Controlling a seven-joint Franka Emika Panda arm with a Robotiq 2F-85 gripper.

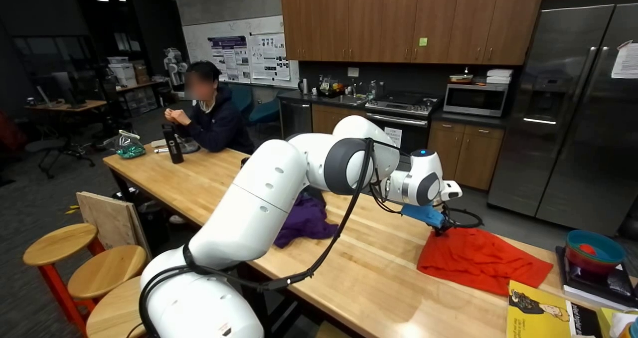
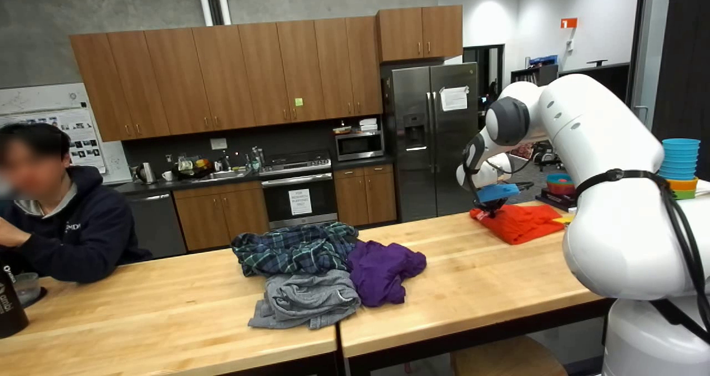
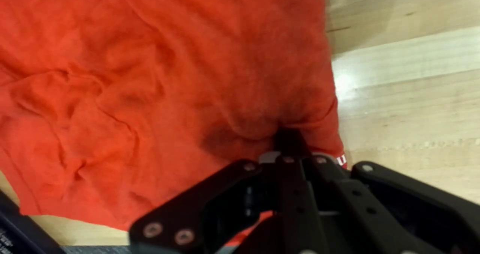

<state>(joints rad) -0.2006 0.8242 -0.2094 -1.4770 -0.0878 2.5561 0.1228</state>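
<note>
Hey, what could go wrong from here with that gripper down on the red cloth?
The gripper is shut, but whether it has pinched any of the red cloth is hidden, so a lift might slip off. Dragging the cloth could nudge the yellow book by its edge. A swing toward the nearby bowls might knock them.

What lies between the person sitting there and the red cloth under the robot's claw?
In an exterior view, a plaid cloth, a gray cloth and a purple cloth lie bunched together, then bare tabletop reaches to the red cloth.
</note>
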